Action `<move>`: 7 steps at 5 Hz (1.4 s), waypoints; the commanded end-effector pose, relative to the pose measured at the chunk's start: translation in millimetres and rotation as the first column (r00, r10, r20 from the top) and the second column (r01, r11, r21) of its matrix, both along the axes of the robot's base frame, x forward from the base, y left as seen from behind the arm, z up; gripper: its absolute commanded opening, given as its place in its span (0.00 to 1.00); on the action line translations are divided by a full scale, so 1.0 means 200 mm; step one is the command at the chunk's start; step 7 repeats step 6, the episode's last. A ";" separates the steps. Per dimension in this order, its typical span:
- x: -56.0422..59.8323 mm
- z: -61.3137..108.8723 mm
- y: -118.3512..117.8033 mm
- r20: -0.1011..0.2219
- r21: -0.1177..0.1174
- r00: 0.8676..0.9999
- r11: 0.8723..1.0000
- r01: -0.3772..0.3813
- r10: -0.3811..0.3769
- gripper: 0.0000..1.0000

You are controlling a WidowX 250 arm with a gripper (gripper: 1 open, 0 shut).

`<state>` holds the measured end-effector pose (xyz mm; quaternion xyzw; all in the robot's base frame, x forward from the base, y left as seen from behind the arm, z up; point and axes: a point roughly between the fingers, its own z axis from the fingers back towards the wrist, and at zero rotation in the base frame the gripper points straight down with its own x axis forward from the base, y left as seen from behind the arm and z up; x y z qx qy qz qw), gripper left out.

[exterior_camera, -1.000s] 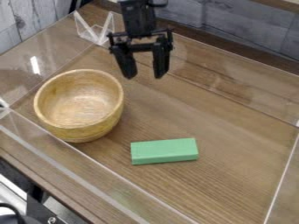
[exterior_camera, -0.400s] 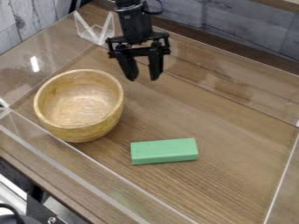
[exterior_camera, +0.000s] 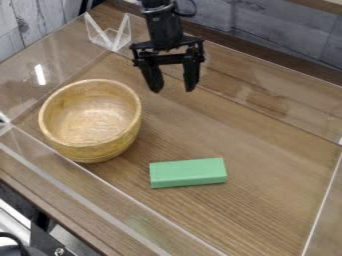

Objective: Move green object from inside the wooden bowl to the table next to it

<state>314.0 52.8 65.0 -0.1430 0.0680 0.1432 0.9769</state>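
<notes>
We can read no text, label, brand, number or sign anywhere in this view.

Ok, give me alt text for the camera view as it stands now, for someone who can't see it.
The green block lies on the wooden table, outside the round wooden bowl, which sits apart from it and holds nothing. Beyond them hangs the black gripper, jaws open.
</notes>
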 end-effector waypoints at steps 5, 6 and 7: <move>0.09 0.08 0.02 0.127 0.068 0.992 0.998 -0.016 0.008 1.00; 0.09 0.08 0.04 0.134 0.078 0.991 0.997 -0.004 -0.007 1.00; 0.09 0.08 0.04 0.134 0.078 0.991 0.997 -0.004 -0.007 1.00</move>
